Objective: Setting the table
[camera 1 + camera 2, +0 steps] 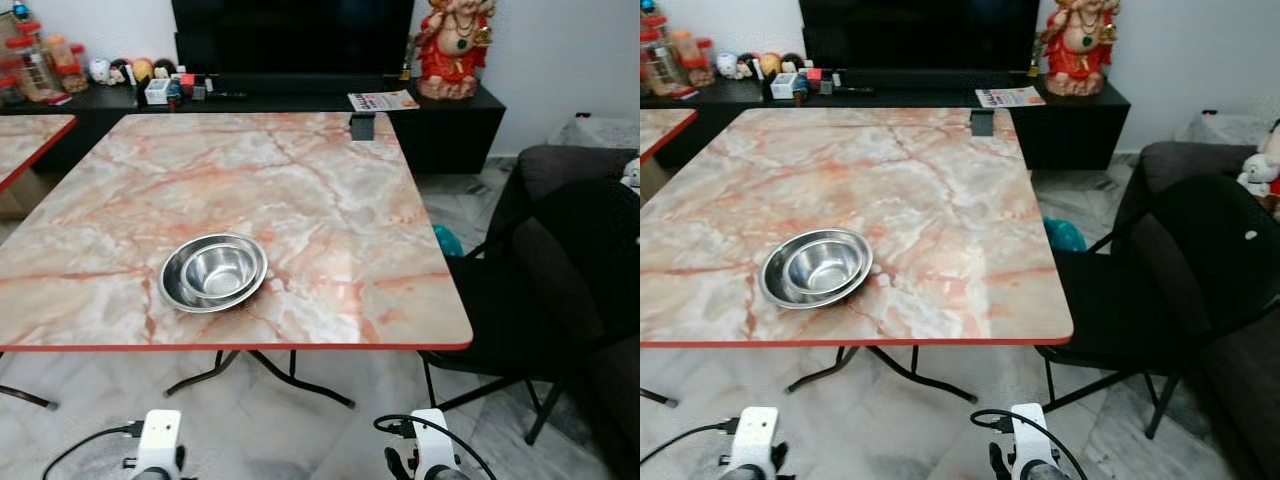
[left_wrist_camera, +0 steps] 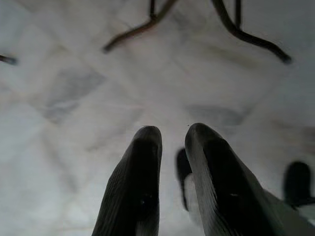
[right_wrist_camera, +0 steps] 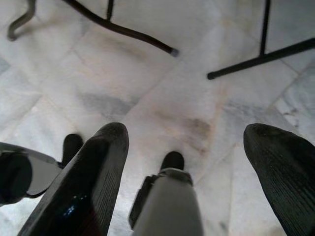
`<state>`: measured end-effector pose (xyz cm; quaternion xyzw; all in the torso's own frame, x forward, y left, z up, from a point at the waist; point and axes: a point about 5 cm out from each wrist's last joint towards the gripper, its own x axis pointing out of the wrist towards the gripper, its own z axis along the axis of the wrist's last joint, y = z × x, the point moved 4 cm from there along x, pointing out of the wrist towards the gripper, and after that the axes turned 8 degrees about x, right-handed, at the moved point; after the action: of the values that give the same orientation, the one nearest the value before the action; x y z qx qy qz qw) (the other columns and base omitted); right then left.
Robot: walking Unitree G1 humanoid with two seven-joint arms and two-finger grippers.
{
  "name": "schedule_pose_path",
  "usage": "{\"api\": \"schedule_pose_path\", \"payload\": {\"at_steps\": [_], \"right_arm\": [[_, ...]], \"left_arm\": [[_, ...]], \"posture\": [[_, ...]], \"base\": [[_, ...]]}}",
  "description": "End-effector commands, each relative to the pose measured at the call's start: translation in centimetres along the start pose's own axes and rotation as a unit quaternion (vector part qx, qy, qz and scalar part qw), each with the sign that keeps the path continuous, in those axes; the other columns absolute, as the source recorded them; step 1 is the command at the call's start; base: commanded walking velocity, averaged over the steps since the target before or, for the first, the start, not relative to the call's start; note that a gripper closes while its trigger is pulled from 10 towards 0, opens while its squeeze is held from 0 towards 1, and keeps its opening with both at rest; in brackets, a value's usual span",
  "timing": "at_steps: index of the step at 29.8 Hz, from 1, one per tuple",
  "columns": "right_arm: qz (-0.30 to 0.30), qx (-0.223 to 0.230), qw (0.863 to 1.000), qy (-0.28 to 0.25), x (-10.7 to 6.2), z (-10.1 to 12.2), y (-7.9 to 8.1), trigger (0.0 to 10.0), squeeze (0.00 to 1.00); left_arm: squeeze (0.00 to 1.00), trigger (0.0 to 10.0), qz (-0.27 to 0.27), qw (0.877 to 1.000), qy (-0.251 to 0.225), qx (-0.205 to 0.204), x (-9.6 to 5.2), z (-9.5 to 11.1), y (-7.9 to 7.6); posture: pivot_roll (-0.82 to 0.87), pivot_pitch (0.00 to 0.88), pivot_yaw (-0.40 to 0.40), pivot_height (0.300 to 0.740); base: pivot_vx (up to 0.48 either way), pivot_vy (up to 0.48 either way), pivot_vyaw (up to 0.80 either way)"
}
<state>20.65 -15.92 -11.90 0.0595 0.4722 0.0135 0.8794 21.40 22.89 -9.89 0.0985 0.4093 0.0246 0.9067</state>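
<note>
The left end effector (image 2: 172, 162) is hung low over the pale marbled floor (image 2: 74, 98) with its fingers drawn nearly together and nothing between them, while the right end effector (image 3: 184, 157) is held spread wide and empty above the same floor. Two nested steel bowls (image 1: 213, 271) are seen on the marble-patterned counter (image 1: 330, 200), near its front edge and left of centre, with a black chair (image 1: 1180, 270) just beside the counter's right side. The step is judged best done by raising one arm above the counter edge before any reach, so the rim is approached from above and the inner bowl lifted without dragging the outer one.
</note>
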Motion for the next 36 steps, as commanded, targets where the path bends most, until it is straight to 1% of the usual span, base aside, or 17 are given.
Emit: {"api": "schedule_pose_path", "payload": {"at_steps": [1, 2, 3, 4, 5, 10, 13, 15, 16, 17, 23, 26, 30, 36], "right_arm": [[-0.003, 0.011, 1.0, -0.01, 0.0, 0.6, -0.1, 10.0, 0.0], [-0.003, 0.011, 1.0, -0.011, 0.0, 0.6, -0.2, 10.0, 0.0], [-0.005, 0.013, 1.0, -0.012, 0.0, 0.7, -0.3, 10.0, 0.0], [-0.009, 0.016, 1.0, -0.012, 0.0, 0.6, -0.6, 10.0, 0.0], [-0.01, 0.016, 1.0, -0.013, 0.0, 0.6, -0.6, 10.0, 0.0], [-0.013, 0.017, 1.0, -0.011, -0.1, 0.4, -0.8, 10.0, 0.0], [-0.013, 0.017, 1.0, -0.01, -0.1, 0.4, -0.8, 10.0, 0.0], [-0.014, 0.019, 1.0, -0.011, -0.1, 0.4, -0.9, 10.0, 0.0], [-0.014, 0.015, 1.0, -0.01, -0.1, 0.3, -0.9, 10.0, 0.0], [-0.014, 0.014, 1.0, -0.01, -0.1, 0.3, -0.9, 10.0, 0.0], [-0.013, 0.002, 1.0, -0.011, -0.1, 0.5, -0.8, 10.0, 0.0], [-0.013, -0.001, 1.0, -0.014, -0.1, 0.6, -0.8, 10.0, 0.0], [-0.013, 0.017, 1.0, -0.015, -0.1, 0.7, -0.8, 10.0, 0.0], [-0.011, 0.015, 1.0, -0.015, 0.0, 0.6, -0.7, 10.0, 0.0]], "left_arm": [[0.0, 10.0, 0.0, 1.0, 0.017, -0.006, -0.1, -1.0, -0.3], [0.0, 10.0, 0.0, 1.0, 0.019, -0.004, -0.1, -1.1, -0.5], [0.0, 10.0, 0.002, 1.0, 0.02, -0.012, 0.0, -1.2, -0.8], [0.0, 10.0, 0.01, 0.999, 0.034, -0.027, -0.1, -1.8, -1.0], [0.0, 10.0, 0.012, 0.999, 0.039, -0.03, -0.1, -1.9, -1.1], [0.0, 10.0, 0.013, 0.998, 0.053, -0.037, -0.3, -2.8, -1.4], [0.0, 10.0, 0.013, 0.998, 0.055, -0.036, -0.3, -2.9, -1.5], [0.0, 10.0, 0.017, 0.997, 0.058, -0.04, -0.4, -3.1, -1.4], [0.0, 10.0, 0.029, 0.996, 0.066, -0.05, -0.6, -3.7, -0.9], [0.0, 10.0, 0.032, 0.996, 0.067, -0.052, -0.6, -3.8, -0.8], [0.0, 10.0, 0.04, 0.995, 0.068, -0.062, -0.7, -4.0, -0.5], [0.0, 10.0, 0.045, 0.995, 0.069, -0.062, -0.7, -4.0, -0.4], [0.0, 10.0, 0.049, 0.994, 0.069, -0.062, -0.7, -4.0, -0.2], [0.0, 10.0, 0.052, 0.995, 0.067, -0.059, -0.7, -3.9, 0.0]], "posture": [[0.02, 0.0, -0.008, 0.709], [0.02, 0.0, -0.008, 0.709], [0.01, 0.0, -0.005, 0.709], [0.01, 0.0, -0.005, 0.709], [0.01, 0.0, -0.005, 0.709], [-0.01, 0.0, 0.002, 0.709], [-0.01, 0.0, 0.002, 0.709], [-0.01, 0.0, 0.003, 0.709], [0.0, 0.0, -0.001, 0.709], [0.0, 0.0, -0.001, 0.709], [-0.01, 0.0, 0.0, 0.709], [-0.01, 0.0, 0.003, 0.709], [-0.01, 0.0, 0.005, 0.709], [-0.01, 0.0, 0.011, 0.709]], "base": [[0.0, 0.0, 0.0], [0.0, 0.0, 0.0], [0.0, 0.0, 0.0], [0.0, 0.0, 0.0], [0.0, 0.0, 0.0], [0.0, 0.0, 0.0], [0.0, 0.0, 0.0], [0.0, 0.364, 0.0], [0.0, 0.364, 0.0], [0.0, 0.364, 0.0], [0.0, 0.373, 0.0], [0.0, 0.409, 0.0], [0.0, 0.48, 0.0], [0.0, 0.48, 0.0]]}}
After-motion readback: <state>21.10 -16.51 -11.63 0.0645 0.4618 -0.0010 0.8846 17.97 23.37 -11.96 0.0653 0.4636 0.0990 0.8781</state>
